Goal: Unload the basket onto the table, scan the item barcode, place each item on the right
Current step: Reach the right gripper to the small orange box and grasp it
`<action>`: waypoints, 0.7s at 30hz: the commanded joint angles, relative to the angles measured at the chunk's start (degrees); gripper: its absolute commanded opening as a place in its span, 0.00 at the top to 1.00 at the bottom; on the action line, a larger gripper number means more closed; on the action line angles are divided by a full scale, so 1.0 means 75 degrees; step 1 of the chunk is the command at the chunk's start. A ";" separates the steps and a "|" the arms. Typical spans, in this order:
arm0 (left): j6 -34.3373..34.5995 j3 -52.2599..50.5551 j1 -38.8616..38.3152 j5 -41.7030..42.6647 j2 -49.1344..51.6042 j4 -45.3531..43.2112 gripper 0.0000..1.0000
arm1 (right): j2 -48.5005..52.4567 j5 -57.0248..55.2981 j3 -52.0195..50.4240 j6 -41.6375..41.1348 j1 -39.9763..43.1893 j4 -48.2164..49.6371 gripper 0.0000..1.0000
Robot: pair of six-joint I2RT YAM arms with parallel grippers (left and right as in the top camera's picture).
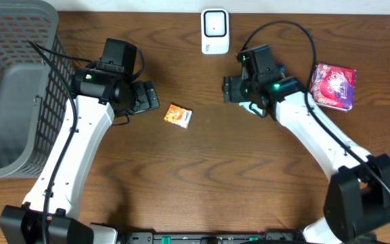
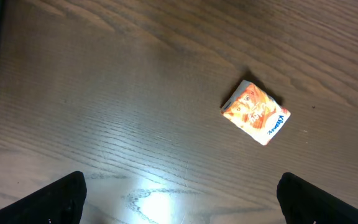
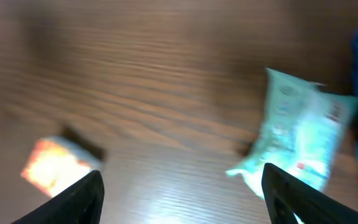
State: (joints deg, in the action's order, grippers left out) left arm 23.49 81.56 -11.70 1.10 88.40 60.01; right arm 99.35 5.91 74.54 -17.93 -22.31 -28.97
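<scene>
A small orange snack packet [image 1: 178, 115] lies flat on the wooden table between the two arms. It also shows in the left wrist view as the orange packet [image 2: 255, 112], and blurred at the lower left of the right wrist view [image 3: 51, 168]. The white barcode scanner [image 1: 214, 30] stands at the table's far edge. My left gripper [image 1: 156, 97] is open just left of the packet, its fingers [image 2: 61, 199] wide apart over bare wood. My right gripper [image 1: 225, 89] is open to the packet's right, below the scanner, with nothing between its fingers [image 3: 79, 199].
A grey mesh basket [image 1: 19, 81] fills the left end of the table. A purple and red packet [image 1: 332, 86] lies at the right. The right wrist view is motion-blurred and shows a pale teal-white object [image 3: 303, 143] at its right.
</scene>
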 commanded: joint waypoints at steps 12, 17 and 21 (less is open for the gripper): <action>-0.0125 -0.0032 0.0023 -0.0096 0.0017 0.0023 0.02 | 0.2847 0.3891 0.0041 -0.0163 -0.0895 0.3060 0.26; -0.0125 -0.0032 0.0023 -0.0096 0.0017 0.0026 0.02 | 0.3226 0.3888 0.0041 -0.0289 -0.0892 0.3054 0.46; -0.0125 -0.0032 0.0023 -0.0096 0.0017 0.0026 0.02 | 0.3226 0.3888 0.0041 -0.0163 -0.0889 0.2856 0.76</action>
State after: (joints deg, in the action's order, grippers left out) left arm 23.49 81.56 -11.70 1.10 88.40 60.01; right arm 122.67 33.89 74.63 -19.90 -28.95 -6.66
